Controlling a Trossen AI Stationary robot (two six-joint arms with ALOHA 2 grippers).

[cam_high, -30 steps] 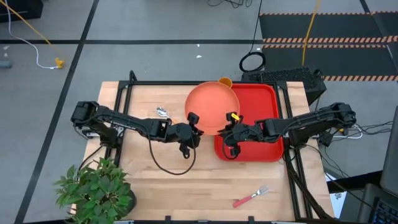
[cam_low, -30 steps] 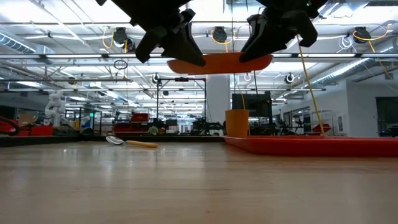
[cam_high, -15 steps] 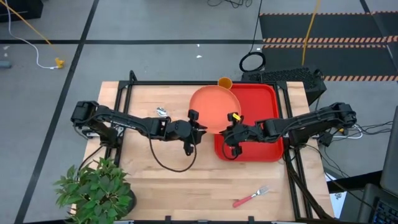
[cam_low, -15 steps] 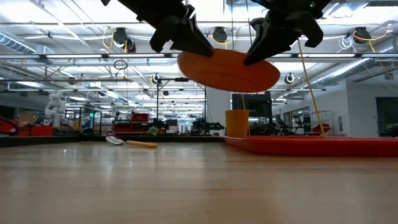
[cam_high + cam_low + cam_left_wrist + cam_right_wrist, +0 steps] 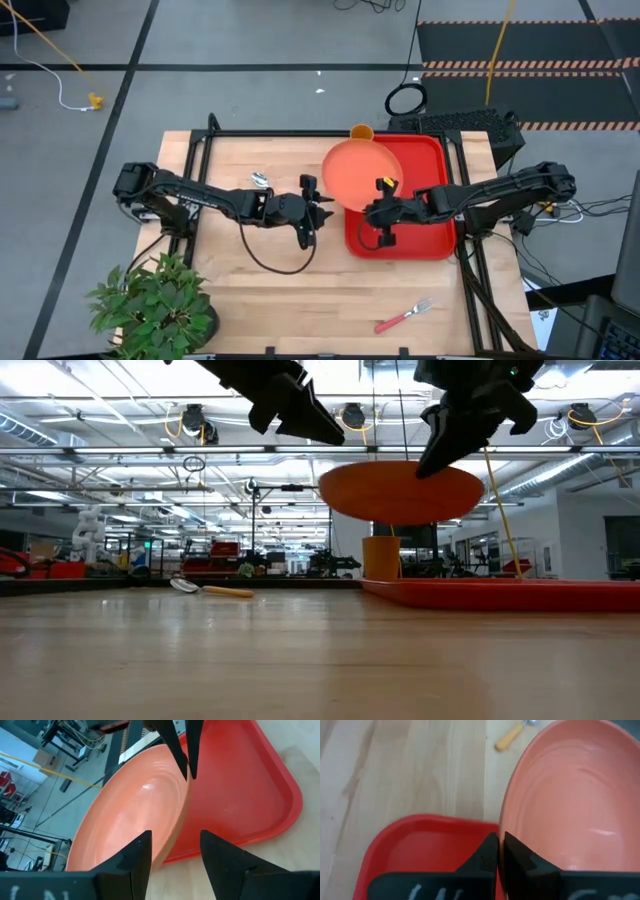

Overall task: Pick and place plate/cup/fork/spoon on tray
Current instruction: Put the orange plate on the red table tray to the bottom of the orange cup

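Salmon-orange and round, the large plastic plate (image 5: 360, 174) hangs in the air above the far-left part of the bright red rectangular plastic tray (image 5: 425, 195), its left edge reaching out past the tray's rim over the pale wooden worktop (image 5: 250, 290). The right tool (image 5: 381, 205) pinches the plate's rim between its two dark fingers (image 5: 492, 855), which are pressed onto the thin edge; the grip at one side leaves the plate hanging tilted, judging by the low view. The left tool (image 5: 312, 199) sits just left of the plate with its fingers (image 5: 132, 857) spread apart and clear of the rim, so the right arm alone carries it.

The small orange plastic cup (image 5: 361, 133) stands at the tray's far-left corner, just outside the rim as far as the views show. The spoon with a silver bowl and orange handle (image 5: 262, 181) lies on the worktop left of the plate. The fork with a pinkish-red handle (image 5: 403, 317) lies near the worktop's front edge, well apart from the tray.
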